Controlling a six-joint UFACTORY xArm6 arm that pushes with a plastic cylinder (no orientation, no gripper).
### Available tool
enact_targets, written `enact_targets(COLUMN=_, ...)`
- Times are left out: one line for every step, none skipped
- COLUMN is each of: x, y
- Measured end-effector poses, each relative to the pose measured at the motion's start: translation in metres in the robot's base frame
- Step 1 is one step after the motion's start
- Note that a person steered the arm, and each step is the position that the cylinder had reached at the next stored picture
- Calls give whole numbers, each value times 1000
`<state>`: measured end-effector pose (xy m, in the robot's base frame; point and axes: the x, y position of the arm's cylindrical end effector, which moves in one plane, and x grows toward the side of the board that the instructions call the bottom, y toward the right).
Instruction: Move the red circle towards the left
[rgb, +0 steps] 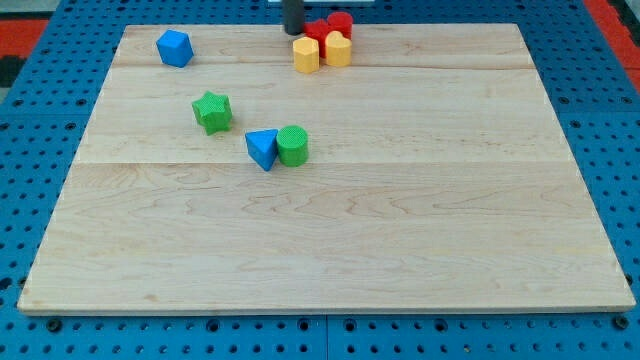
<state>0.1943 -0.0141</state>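
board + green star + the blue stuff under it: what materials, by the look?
Board: pale wood, likely smooth and unpainted; grain lines and plank seams show.
Green star: solid matte block, painted wood or plastic, cannot tell; faint ribbed texture on top.
Blue base: looks like plastic or painted metal pegboard, with a regular grid of holes.

No readable text or numbers appear anywhere.

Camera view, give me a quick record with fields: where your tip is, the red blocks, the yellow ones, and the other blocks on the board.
tip: my tip at the view's top edge, just left of the red cluster
red blocks: red circle and a second red block, shape unclear, side by side
yellow blocks: two, directly below the reds
blue cube: upper left
green star
blue triangle: touching green cylinder
board: wooden board
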Motion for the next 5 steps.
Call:
enact_targets(x=9, y=15)
enact_targets(x=-2, y=-28)
enact_targets(x=-2, y=-17)
enact_targets(x=0, y=27)
enact_targets(x=8, y=83)
